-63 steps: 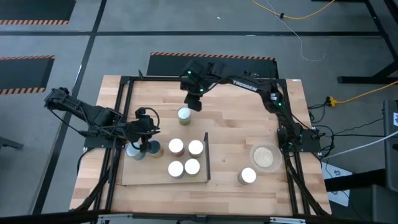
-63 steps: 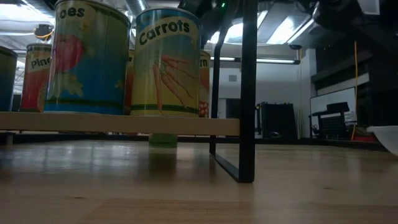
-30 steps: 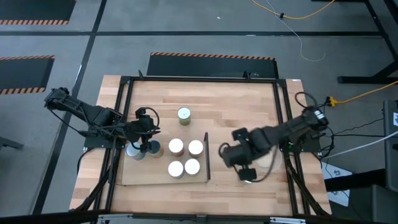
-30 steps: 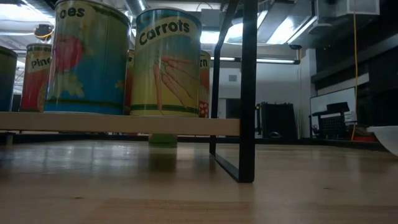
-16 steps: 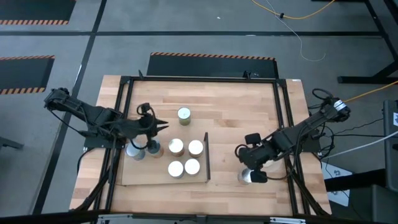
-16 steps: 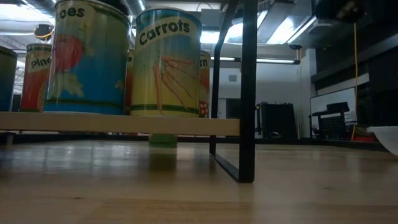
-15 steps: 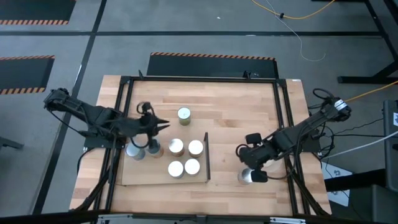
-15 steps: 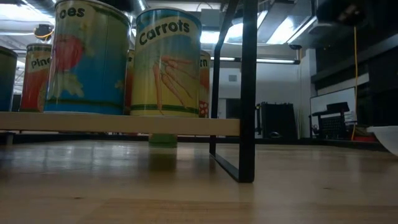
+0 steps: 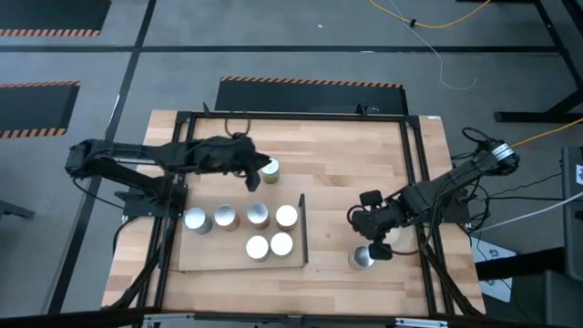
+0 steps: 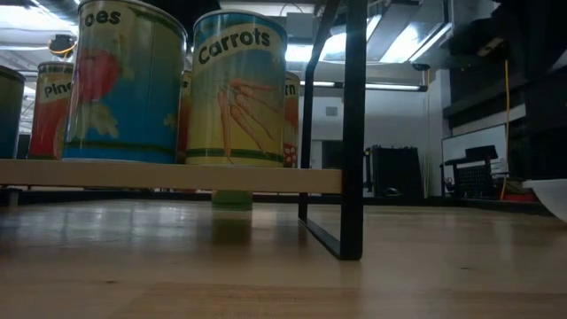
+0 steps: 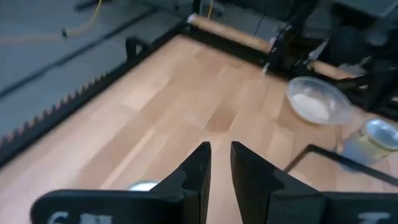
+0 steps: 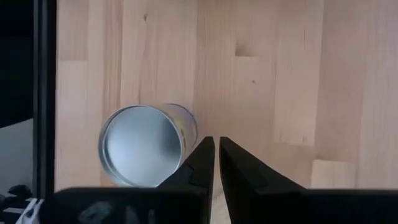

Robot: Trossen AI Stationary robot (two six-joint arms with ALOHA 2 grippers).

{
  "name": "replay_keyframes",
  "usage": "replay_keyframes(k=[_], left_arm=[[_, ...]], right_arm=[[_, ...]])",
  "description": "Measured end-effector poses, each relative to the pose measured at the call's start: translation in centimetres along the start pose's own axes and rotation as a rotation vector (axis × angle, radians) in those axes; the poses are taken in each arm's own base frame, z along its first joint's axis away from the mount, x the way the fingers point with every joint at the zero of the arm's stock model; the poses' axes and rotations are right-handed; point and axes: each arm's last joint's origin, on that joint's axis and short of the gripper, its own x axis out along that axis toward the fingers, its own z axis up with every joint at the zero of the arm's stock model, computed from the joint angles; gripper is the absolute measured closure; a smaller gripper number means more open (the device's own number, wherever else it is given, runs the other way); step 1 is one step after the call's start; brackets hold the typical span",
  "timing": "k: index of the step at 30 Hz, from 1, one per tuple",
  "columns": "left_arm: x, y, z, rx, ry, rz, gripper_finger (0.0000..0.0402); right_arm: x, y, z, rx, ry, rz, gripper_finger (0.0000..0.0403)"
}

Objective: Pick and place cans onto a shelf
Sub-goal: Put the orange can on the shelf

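Six cans stand upright on the pale shelf board (image 9: 223, 257), among them a silver-topped can (image 9: 196, 220) and a tan-sided can (image 9: 225, 217); the black frame (image 9: 303, 228) is at the board's right end. A loose can (image 9: 271, 167) stands on the table beyond the shelf. My left gripper (image 9: 252, 180) hovers just left of it, shut but for a narrow gap (image 11: 221, 163), empty. Another can (image 9: 363, 258) stands near the table's right front. My right gripper (image 9: 376, 248) is shut and empty above and beside it (image 12: 217, 146); its silvery top (image 12: 146, 152) shows.
A beige dish (image 11: 317, 102) sits on the table right of the shelf, mostly under my right arm in the high view. The low view shows the labelled cans (image 10: 239, 89) on the board (image 10: 168, 175) and the frame (image 10: 354, 133). Black rails (image 9: 414, 173) border the table.
My left gripper has left the tan-sided can on the shelf's left part, which stays standing, and has gone toward the far edge and the right, up to the loose can. My right gripper has gone well toward the near edge and the right, over the can at the right front.
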Motion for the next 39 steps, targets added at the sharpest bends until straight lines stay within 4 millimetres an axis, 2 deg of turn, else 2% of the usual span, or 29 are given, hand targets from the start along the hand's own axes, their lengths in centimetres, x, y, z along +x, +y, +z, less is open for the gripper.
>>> replay_keyframes(k=[6, 10, 15, 20, 24, 30, 35, 39], left_arm=[[3.6, 1.6, -0.5, -0.091, 0.078, -0.047, 0.0347], [5.4, 2.2, -0.4, -0.122, 0.058, -0.085, 0.0347], [6.9, 2.8, 0.2, -0.159, 0.005, -0.191, 0.0339], [7.7, 3.3, 0.3, -0.169, 0.001, -0.231, 0.0304], [7.7, 3.5, 0.7, -0.172, -0.024, -0.224, 0.0288], [6.7, 2.8, 4.3, -0.152, -0.049, -0.208, 0.0288], [5.2, 2.4, 6.3, -0.156, 0.065, -0.039, 0.0289], [4.2, 2.4, 6.7, -0.2, 0.146, 0.088, 0.0289]], right_arm=[[0.0, -0.2, 0.2, -0.026, -0.007, -0.002, 0.0373], [0.0, -0.2, 0.2, -0.046, -0.006, -0.002, 0.0373], [0.0, -0.2, 0.2, -0.047, -0.006, -0.002, 0.0373], [0.0, -0.2, 0.2, -0.052, -0.005, -0.001, 0.0373], [0.0, -0.2, 0.2, -0.056, -0.006, -0.001, 0.0373], [0.0, -0.2, 0.2, -0.078, -0.005, -0.001, 0.0373], [0.0, -0.2, 0.2, -0.078, -0.005, -0.001, 0.0373], [0.0, -0.2, 0.2, -0.078, -0.005, -0.001, 0.0373]])
